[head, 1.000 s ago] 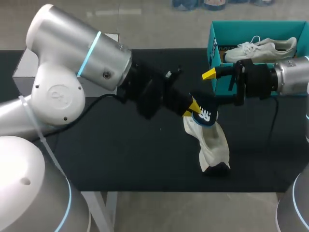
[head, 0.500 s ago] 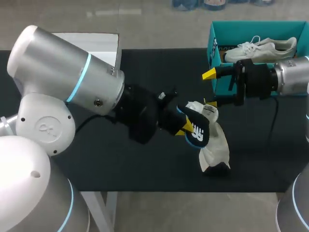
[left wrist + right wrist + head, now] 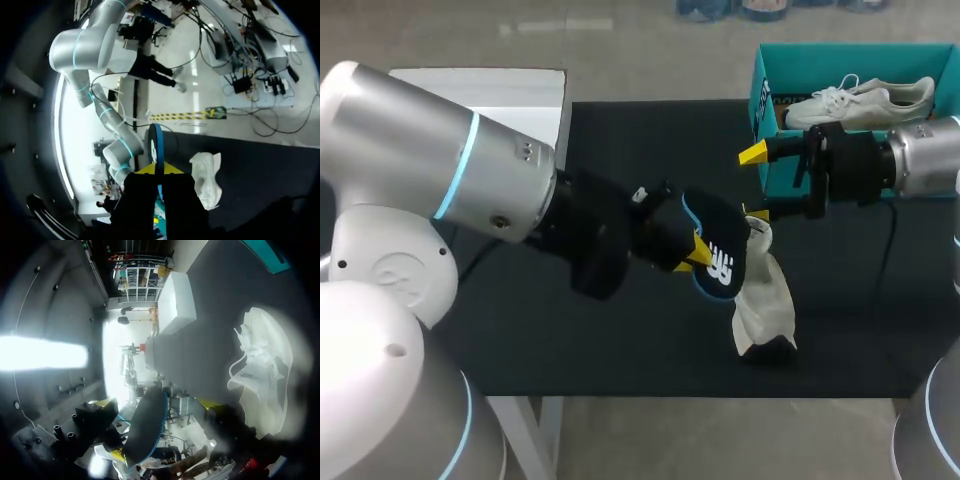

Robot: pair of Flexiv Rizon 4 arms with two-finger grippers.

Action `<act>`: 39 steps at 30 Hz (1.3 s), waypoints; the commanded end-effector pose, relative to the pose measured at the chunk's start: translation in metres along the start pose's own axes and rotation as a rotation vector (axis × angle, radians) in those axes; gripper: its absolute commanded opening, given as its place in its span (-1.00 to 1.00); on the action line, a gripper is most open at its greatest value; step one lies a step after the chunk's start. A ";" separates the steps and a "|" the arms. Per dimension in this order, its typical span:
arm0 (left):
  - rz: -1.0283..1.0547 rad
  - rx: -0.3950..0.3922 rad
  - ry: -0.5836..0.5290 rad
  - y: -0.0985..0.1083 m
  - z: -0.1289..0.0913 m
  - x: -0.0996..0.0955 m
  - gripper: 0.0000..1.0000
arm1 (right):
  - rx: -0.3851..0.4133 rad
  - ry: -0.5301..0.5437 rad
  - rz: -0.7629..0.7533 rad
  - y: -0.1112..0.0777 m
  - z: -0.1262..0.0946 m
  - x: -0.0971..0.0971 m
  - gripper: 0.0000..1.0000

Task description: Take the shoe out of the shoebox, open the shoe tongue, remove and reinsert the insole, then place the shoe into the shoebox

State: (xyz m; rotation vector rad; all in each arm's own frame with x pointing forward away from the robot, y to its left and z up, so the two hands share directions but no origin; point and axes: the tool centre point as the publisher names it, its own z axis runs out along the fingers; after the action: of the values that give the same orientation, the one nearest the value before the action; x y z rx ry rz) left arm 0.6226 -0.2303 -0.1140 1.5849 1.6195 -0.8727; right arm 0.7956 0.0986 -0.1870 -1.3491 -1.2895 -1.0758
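Note:
My left gripper is shut on a black insole with a blue rim, held in the air just left of a white shoe. That shoe lies on the black table, toe to the back. In the left wrist view the insole stands edge-on between the fingers of the left gripper, with the white shoe beside it. My right gripper hangs open above the shoe, in front of the teal shoebox. In the right wrist view the insole and shoe lie ahead of the open fingers.
A second white shoe lies in the teal shoebox at the back right. A white box sits at the back left corner. The black table runs to a front edge just below the shoe on it.
My left gripper has drawn back to the left with the insole, moving it away from above the shoe and turning it. The shoe has stayed as it was. The right arm has not moved.

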 end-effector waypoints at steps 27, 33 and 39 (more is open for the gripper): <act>0.084 0.022 -0.063 0.041 0.052 0.009 -1.00 | -0.003 -0.001 0.000 0.000 0.001 0.000 1.00; 0.089 0.035 -0.072 0.048 0.067 0.010 -1.00 | -0.003 -0.001 0.000 0.000 0.001 0.000 1.00; 0.098 0.039 -0.075 0.055 0.075 0.006 -1.00 | -0.003 -0.001 0.000 0.000 0.001 0.000 1.00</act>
State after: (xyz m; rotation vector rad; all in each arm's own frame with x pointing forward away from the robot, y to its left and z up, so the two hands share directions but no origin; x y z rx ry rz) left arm 0.6720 -0.2690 -0.1525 1.6200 1.4704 -0.9033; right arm 0.7961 0.0990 -0.1874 -1.3478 -1.2891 -1.0767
